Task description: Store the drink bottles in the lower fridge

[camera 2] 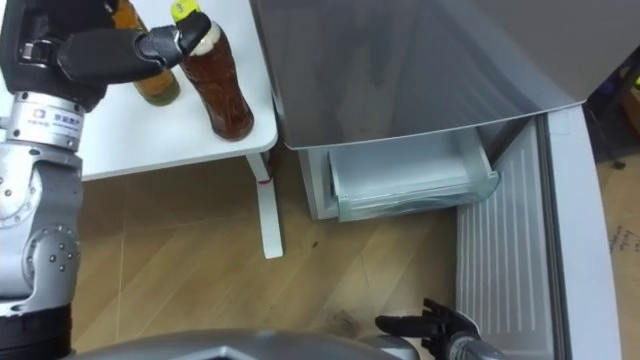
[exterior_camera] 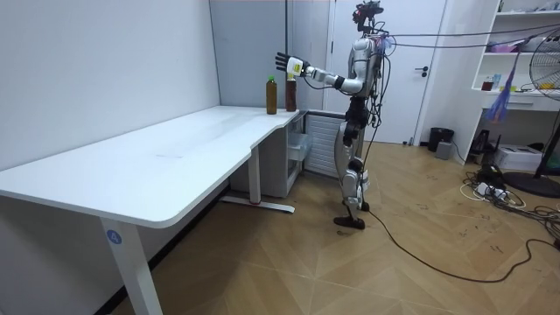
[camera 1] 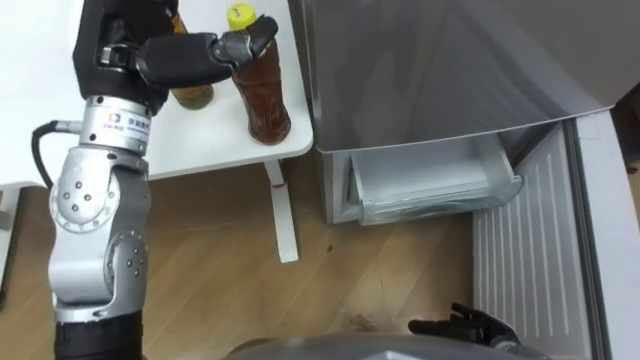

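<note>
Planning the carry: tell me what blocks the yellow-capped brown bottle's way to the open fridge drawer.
Nothing visible. The left robot hand is near the brown yellow-capped plastic bottle on the white table; the clear pulled-out fridge drawer lies open to its right.

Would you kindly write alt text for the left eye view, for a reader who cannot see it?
The robot's left hand reaches to the neck of a yellow-capped brown drink bottle on a white table, a second bottle beside it. To the right, the fridge's lower drawer stands open; the right hand hangs low.
</note>
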Motion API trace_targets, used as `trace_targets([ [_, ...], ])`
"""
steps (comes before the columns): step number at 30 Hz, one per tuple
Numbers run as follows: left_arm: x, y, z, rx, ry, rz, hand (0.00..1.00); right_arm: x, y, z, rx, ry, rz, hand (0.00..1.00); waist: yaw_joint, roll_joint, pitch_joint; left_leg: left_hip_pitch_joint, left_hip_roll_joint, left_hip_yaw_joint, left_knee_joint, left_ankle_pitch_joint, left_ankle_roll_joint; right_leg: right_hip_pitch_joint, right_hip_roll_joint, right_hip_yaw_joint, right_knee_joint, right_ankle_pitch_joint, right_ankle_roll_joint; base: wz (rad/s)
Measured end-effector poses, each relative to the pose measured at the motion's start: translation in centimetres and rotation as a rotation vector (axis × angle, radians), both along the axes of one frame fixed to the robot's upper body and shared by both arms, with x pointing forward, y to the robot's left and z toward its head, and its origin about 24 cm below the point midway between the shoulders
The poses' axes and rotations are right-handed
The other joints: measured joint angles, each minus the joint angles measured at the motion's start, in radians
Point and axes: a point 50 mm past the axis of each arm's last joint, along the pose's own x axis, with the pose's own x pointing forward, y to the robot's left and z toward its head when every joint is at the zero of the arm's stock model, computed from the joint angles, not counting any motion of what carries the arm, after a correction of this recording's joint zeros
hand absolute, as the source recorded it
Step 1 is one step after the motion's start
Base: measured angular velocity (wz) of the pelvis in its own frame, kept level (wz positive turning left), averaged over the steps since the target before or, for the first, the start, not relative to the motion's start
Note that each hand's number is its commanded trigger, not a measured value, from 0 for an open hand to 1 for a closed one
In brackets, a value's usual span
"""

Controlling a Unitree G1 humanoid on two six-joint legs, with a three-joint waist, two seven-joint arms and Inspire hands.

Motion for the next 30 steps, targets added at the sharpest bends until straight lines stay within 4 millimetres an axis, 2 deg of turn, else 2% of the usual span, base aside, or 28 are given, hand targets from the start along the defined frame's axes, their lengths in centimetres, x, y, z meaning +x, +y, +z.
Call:
trace_targets([
  [8, 0.3, 0.5, -3.4, -0.032, 0.156, -0.003, 0.00, 0.1, -0.1, 0.0, 0.000, -0.003, -0.006, 0.00, 0.000, -0.001, -0.0010, 0.008, 0.002, 0.015, -0.004, 0.000, 0.000, 0.000, 0.001, 0.008, 0.001, 0.000, 0.000, -0.04],
  [30, -0.2, 0.4, -5.2, -0.036, 0.236, -0.028, 0.00, 0.1, 0.1, 0.0, 0.023, 0.004, -0.001, 0.00, -0.007, -0.009, -0.0083, 0.009, 0.003, 0.020, -0.003, 0.000, 0.000, 0.001, 0.002, 0.010, 0.002, 0.000, 0.000, -0.01],
])
